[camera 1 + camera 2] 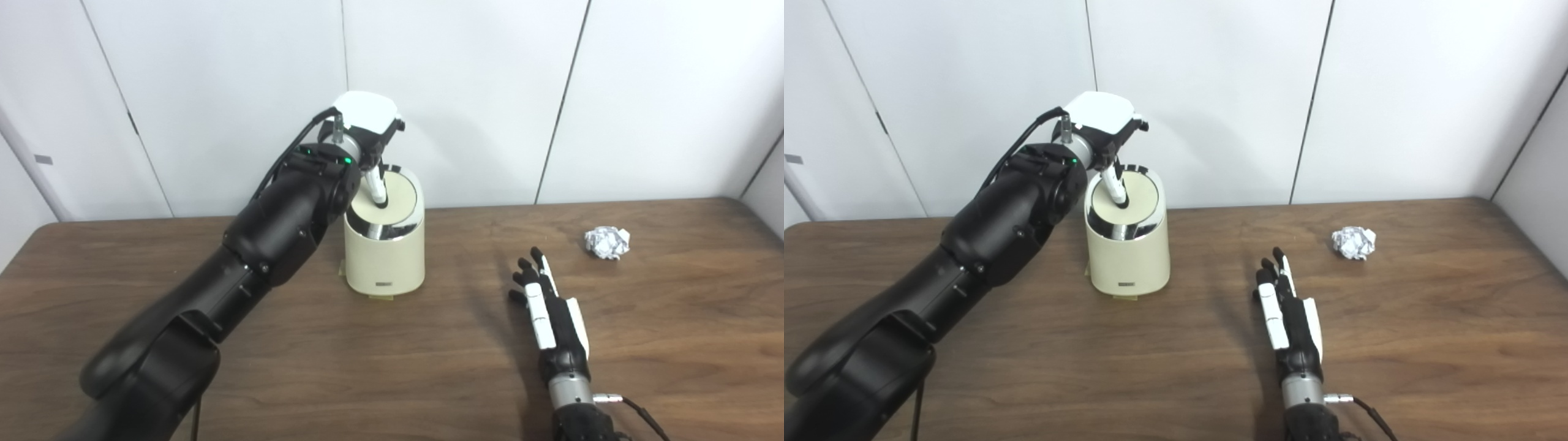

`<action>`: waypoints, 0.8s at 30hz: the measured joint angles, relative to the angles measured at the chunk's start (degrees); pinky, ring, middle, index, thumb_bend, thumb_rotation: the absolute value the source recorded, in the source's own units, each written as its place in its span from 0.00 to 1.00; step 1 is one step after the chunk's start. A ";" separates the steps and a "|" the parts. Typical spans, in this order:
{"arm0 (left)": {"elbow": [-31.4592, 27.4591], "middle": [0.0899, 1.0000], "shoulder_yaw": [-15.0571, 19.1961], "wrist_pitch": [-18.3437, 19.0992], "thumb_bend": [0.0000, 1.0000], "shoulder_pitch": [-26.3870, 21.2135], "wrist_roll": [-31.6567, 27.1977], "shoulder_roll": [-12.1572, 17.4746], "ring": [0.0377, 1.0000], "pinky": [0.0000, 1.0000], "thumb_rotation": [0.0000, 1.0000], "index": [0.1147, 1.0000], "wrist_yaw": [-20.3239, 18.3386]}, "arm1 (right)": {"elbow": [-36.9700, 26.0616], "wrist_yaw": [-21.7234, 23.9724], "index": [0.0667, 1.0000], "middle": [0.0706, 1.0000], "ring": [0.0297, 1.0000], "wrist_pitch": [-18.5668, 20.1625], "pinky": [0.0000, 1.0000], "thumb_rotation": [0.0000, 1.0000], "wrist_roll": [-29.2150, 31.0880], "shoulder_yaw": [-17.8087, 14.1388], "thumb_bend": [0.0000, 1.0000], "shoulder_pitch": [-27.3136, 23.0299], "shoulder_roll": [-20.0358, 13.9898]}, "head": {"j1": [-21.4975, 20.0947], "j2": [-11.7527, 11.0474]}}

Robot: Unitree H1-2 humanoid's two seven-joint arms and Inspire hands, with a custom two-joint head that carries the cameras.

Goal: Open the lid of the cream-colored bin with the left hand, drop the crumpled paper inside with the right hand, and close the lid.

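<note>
We see a brown wooden table (392, 380) in front of white wall panels (465, 92), with our two arms coming in from the bottom edge. Our left arm (245, 263), large and black, reaches up and away from us, and our left hand (367, 125) hangs right above the cream-colored bin (386, 260), which stands upright on the table directly below that hand. One finger (375, 188) of the left hand points down and touches the round lid (398, 202), which sits tilted in the bin's top; the hand grasps nothing, and we cannot tell how its other fingers are set. Our right hand (548, 309) lies low over the table, well to the right of the bin, fingers stretched out straight and holding nothing. The crumpled paper (606, 242), small and white, rests on the table beyond this right hand and a little to its right, apart from the fingertips.
</note>
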 measured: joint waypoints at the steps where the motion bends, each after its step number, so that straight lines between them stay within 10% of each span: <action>1: -0.09 0.94 0.58 0.00 0.92 0.08 -0.46 -0.01 0.97 0.95 0.08 0.90 -0.34 | -0.01 -0.01 0.97 0.93 0.90 0.01 0.87 1.00 -0.01 0.02 0.47 0.00 0.01 | -0.09 0.00; 11: -1.38 0.93 6.93 3.28 0.92 0.18 -6.45 0.16 0.91 0.75 0.08 0.89 -5.30 | -0.12 -0.08 0.98 0.93 0.90 0.01 0.87 1.00 -0.08 0.08 0.47 0.03 -0.06 | 0.26 -0.44; 24: -7.03 0.86 21.23 7.56 0.78 -1.38 -19.51 2.32 0.83 0.75 0.21 0.86 -6.16 | 0.00 -0.05 0.98 0.93 0.91 -0.04 0.89 1.00 0.09 0.33 0.48 -0.04 -0.37 | 0.09 -0.97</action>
